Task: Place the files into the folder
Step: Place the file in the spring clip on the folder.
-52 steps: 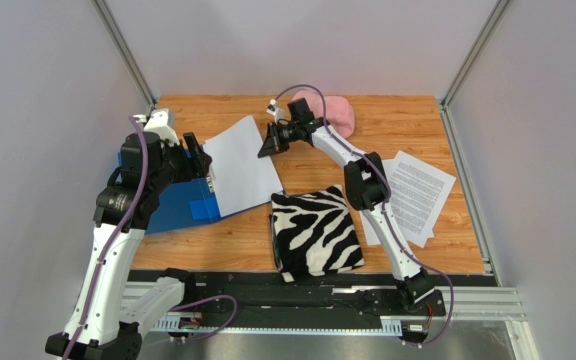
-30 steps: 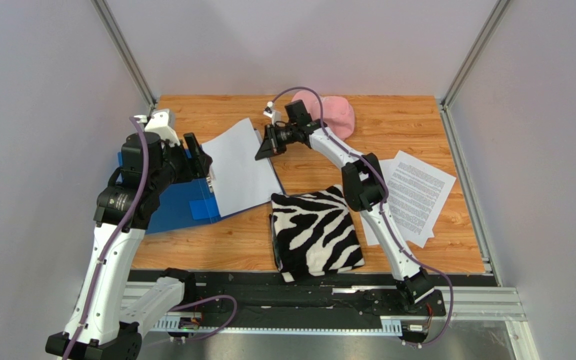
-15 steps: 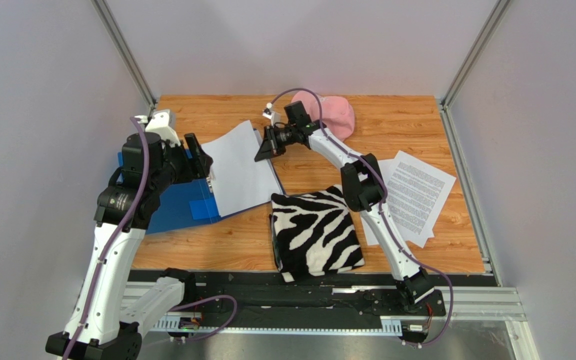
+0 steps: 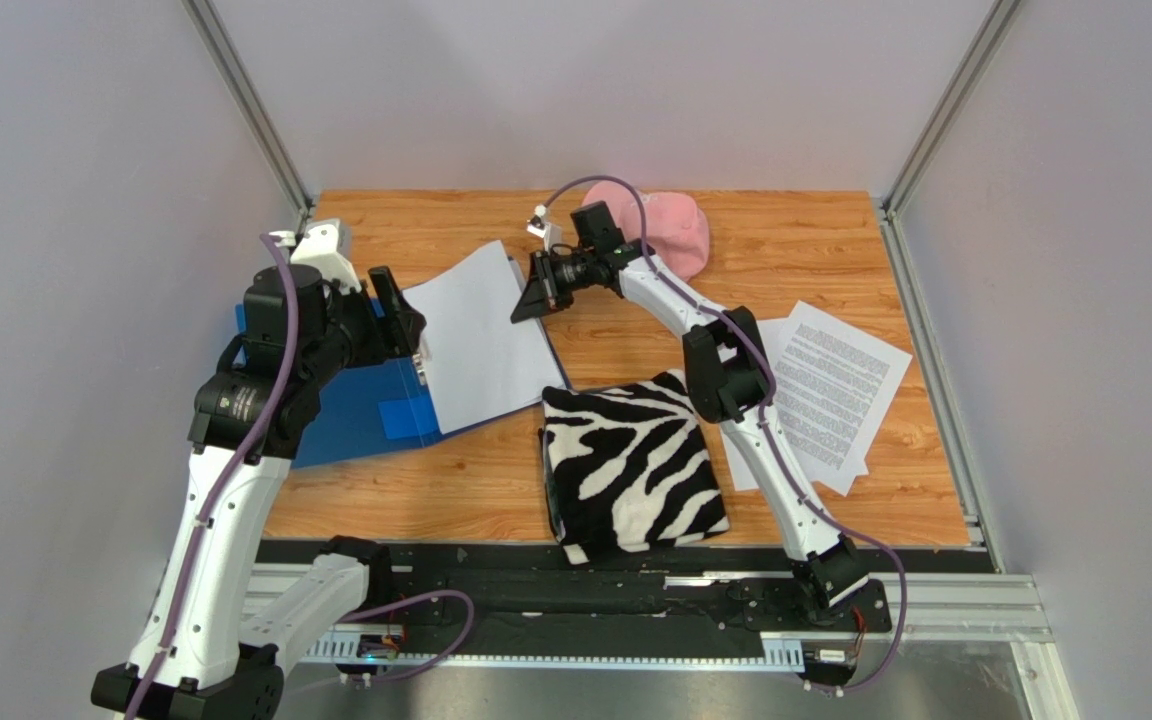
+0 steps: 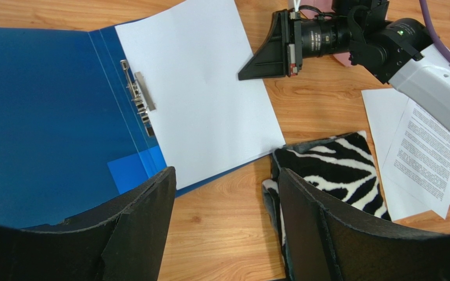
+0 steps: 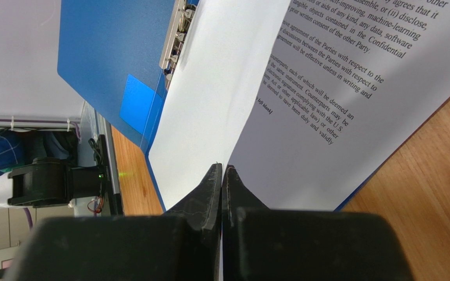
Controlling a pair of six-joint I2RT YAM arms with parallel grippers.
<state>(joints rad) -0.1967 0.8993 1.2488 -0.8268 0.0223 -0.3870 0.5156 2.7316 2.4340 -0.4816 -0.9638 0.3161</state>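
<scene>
The blue folder [image 4: 330, 417] lies open at the table's left, its metal clip [image 5: 139, 99] along the spine. A white sheet [image 4: 480, 330] lies over its right half, blank side up. My right gripper [image 4: 527, 305] is shut on this sheet's far right edge and lifts it a little. In the right wrist view [image 6: 222, 170] the held sheet [image 6: 210, 105] rises off a printed sheet [image 6: 327, 105] lying in the folder [image 6: 122, 47]. My left gripper [image 4: 394, 323] hangs open and empty above the folder's middle [image 5: 39, 117]. More printed files [image 4: 838, 390] lie at the right.
A zebra-striped folded cloth [image 4: 630, 465] lies at the front centre, between the folder and the loose sheets. A pink object [image 4: 672, 225] sits at the back behind the right arm. Grey walls enclose the table on three sides.
My right gripper has shifted slightly left with the sheet's edge, curling the sheet up a little. The left arm has not moved.
</scene>
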